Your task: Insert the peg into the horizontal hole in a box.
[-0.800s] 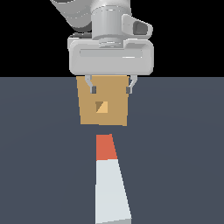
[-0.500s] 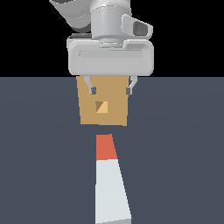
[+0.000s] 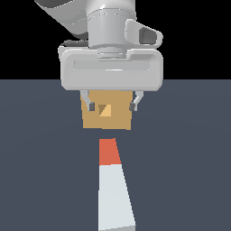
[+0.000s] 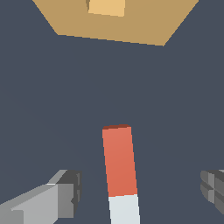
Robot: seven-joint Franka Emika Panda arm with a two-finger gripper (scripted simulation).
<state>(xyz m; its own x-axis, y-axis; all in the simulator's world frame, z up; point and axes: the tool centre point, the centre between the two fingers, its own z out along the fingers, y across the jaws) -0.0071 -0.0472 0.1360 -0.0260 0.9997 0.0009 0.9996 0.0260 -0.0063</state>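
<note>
Dark slate floor (image 3: 189,149), peg (image 3: 113,189) lying flat, box (image 3: 107,118) resting beyond

One peg (image 3: 113,185) is lying on the worktop (image 3: 189,158), and one box (image 3: 108,118) is sitting there too. The box is showing one hole (image 3: 105,110) in its face. One hand (image 3: 112,107) with two fingers (image 3: 91,106) is hanging over them.

peg (image 3: 115,189): you see pale grey-white with an orange-red far end
box (image 3: 118,119): plain tan-brown
hole (image 3: 105,109): lighter tan
gripper (image 3: 112,106): white, dark grey fingertips
</note>
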